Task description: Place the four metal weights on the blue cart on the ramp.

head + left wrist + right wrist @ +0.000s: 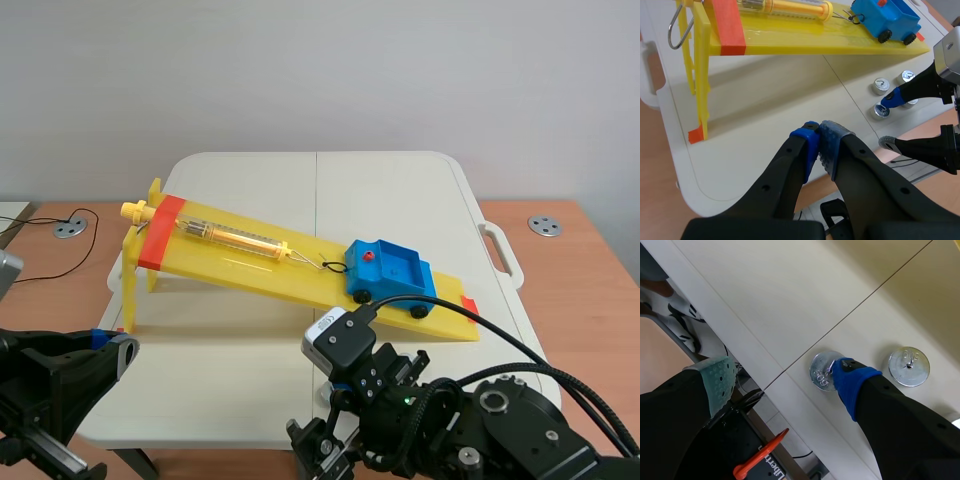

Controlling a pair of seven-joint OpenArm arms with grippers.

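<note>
The blue cart (pixel 390 272) stands low on the yellow ramp (pixel 250 265), hooked to a yellow spring scale (pixel 235 238). Several round metal weights lie on the white table in front of the ramp's low end: one (pixel 881 86), another (pixel 907 76), a third (pixel 881 111). My right gripper (pixel 785 380) is open just above the table near its edge. Its blue fingertip (pixel 852 382) rests over the rim of one weight (pixel 821 371), and a second weight (pixel 909 366) lies beside it. My left gripper (pixel 819 145) is shut on nothing, well above the table's near left part.
The ramp's tall yellow legs (pixel 699 90) stand ahead of the left gripper. The white table's front edge (pixel 740 335) runs close under the right gripper, with a table frame and floor beyond. In the scene view the right arm (pixel 450 420) hides the weights.
</note>
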